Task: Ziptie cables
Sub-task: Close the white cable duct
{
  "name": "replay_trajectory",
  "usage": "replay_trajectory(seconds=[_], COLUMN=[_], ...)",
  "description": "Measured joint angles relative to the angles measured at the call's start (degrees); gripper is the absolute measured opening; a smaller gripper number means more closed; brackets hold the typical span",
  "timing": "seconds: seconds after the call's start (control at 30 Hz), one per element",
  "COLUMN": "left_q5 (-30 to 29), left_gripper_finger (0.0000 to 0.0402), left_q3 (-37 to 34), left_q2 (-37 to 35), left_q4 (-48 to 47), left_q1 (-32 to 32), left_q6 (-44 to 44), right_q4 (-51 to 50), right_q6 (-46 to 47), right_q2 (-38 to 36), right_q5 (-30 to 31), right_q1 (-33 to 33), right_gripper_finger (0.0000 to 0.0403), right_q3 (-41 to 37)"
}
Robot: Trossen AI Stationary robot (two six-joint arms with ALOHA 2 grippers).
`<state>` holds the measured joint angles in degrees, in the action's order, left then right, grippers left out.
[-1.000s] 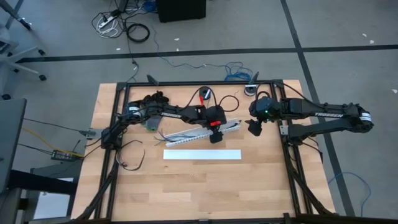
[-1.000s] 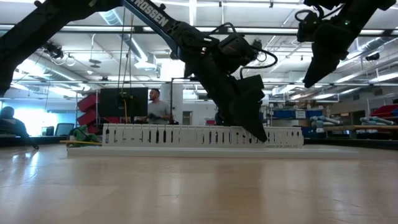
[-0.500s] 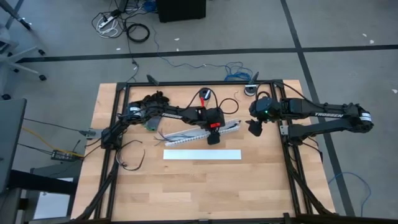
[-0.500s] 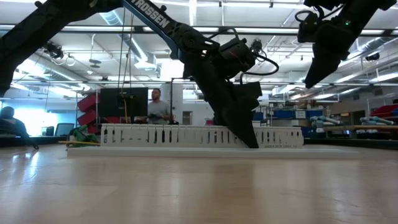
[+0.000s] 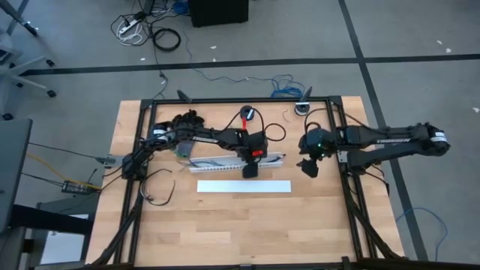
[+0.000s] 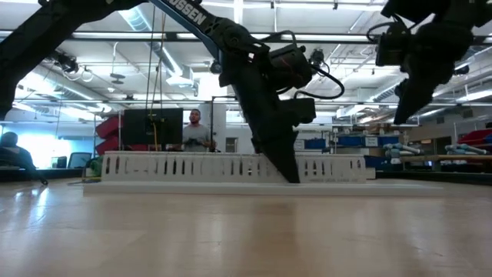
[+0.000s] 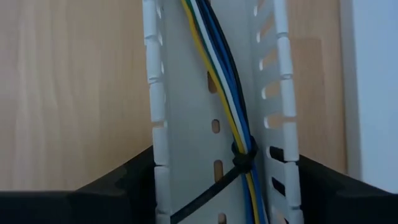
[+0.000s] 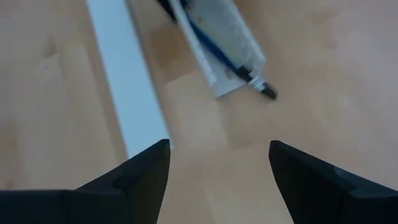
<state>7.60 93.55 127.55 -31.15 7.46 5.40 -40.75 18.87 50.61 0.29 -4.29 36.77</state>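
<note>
The white slotted duct [image 5: 225,161] lies flat on the wooden table, a little left of centre. Inside it runs the cables' bundle [image 7: 227,93] of yellow, white, blue and black wires. A black ziptie [image 7: 244,157] is looped round the bundle. My left gripper [image 5: 251,171] points steeply down at the duct's right half and is closed across it. My right gripper [image 5: 310,168] hangs open above bare table past the duct's right end [image 8: 233,59], where cable tips [image 8: 264,90] poke out. My left gripper pinches the duct between its two fingers, one on the outside of each slotted side wall [image 7: 155,158] [image 7: 290,163], level with the ziptie. The fingers come from above, slanting down, and lie across the duct. The duct's floor stays on the table [image 6: 184,178].
A flat white strip [image 5: 244,187] lies parallel to the duct, nearer the table's front. Black frame rails [image 5: 351,196] run along both sides and the far edge. A loose wire loop [image 5: 159,193] lies at the left. People [image 6: 196,132] stand in the room behind.
My left gripper has gone toward the table's left and near edges and tipped steeper. The duct has slid left and turned with it, its right end swinging nearer, so it now lies almost parallel to the strip. My right gripper has sunk and gone nearer.
</note>
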Motion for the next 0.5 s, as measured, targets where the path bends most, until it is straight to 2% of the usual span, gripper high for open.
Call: replay_trajectory(seconds=[0.23, 0.37, 0.5], left_q5=[-0.2, -0.4, -0.9], left_gripper_finger=[0.0244, 0.0244, 0.0245], left_q3=[-2.6, -8.1, -15.9], left_q2=[-2.0, -5.8, -10.5], left_q4=[-1.0, 0.5, 6.5], left_q1=[-0.8, -0.9, -0.9], left_q6=[-0.3, -2.7, -6.2], right_q4=[14.9, 20.5, 26.1], right_q6=[4.1, 5.2, 5.1], right_q2=[0.2, 2.4, 7.1], right_q5=[-0.5, -0.5, 0.0], right_q1=[6.0, 8.7, 10.1], right_gripper_finger=[0.027, 0.0272, 0.027], right_q3=[-6.9, -9.4, -11.3])
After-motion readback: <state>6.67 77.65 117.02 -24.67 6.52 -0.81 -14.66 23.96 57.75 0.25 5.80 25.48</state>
